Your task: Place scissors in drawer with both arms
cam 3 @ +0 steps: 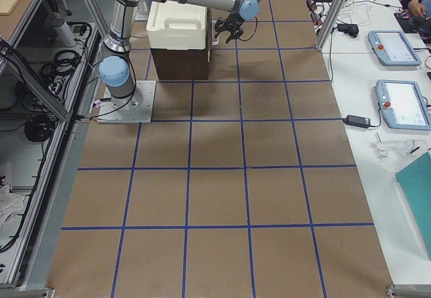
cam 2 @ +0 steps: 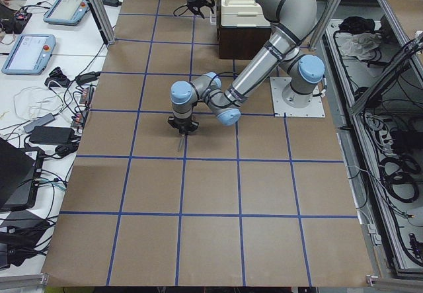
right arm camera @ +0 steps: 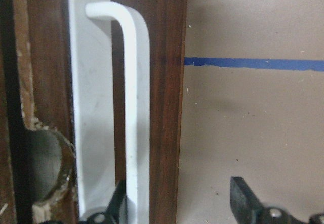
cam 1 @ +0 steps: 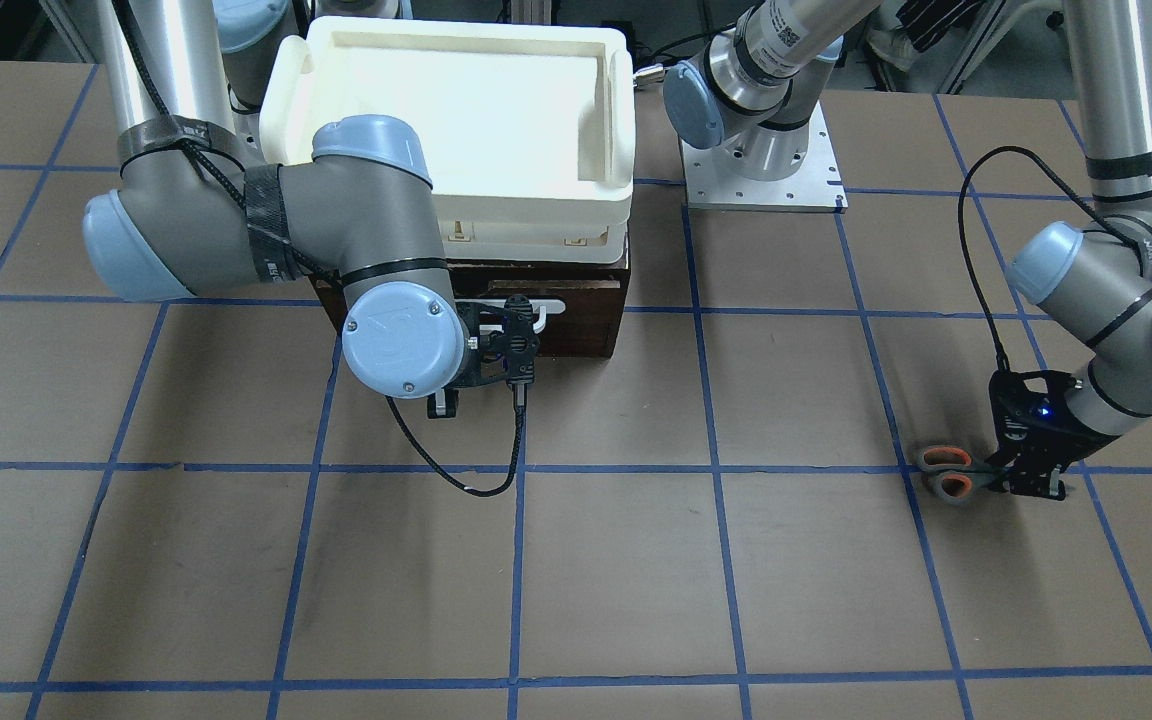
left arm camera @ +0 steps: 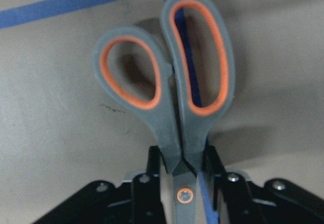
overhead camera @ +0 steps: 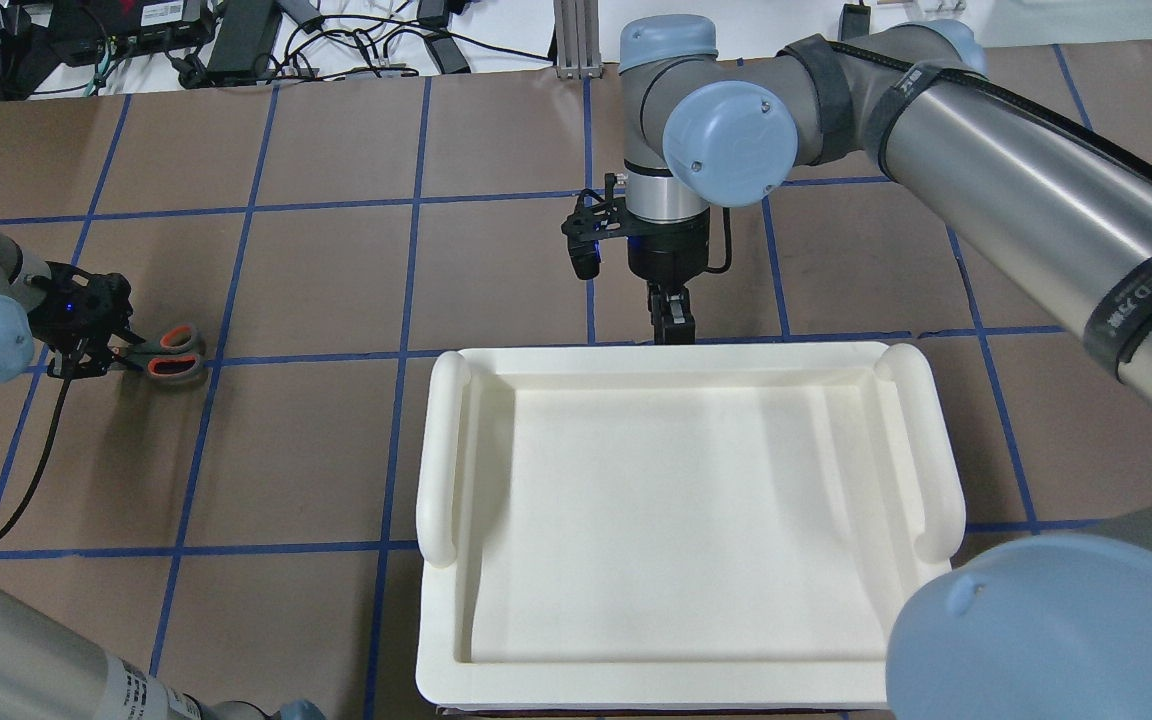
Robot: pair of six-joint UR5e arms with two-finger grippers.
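A: The scissors (left arm camera: 174, 138) fill the left wrist view. The grey loops lined in orange point to the top of the frame, and the pivot screw is at the bottom edge.

B: And the left gripper (left arm camera: 183, 173)?

A: Its jaws are closed on the scissors at the neck, just above the pivot. One black finger (left arm camera: 154, 166) presses each side.

B: Where is that in the front-facing view?

A: At the lower right, with the loops toward the frame's left and the gripper over the blades. In the overhead view it's at the far left, middle height. The scissors lie low over the brown table (cam 1: 636, 560), beside a blue tape line (I cannot tell whether they touch the surface).

B: And the drawer (cam 1: 586, 320)?

A: It's at the upper centre of the front-facing view. Its dark brown front is under the cream tray (cam 1: 456, 110), well apart from the scissors.

B: What about the right gripper (right arm camera: 182, 204)?

A: It is at the drawer front with its jaws apart. The white bar handle (right arm camera: 136, 107) runs up the left half of the right wrist view and sits just beside one finger (right arm camera: 119, 204). The other finger stands off to the frame's right, over bare table.
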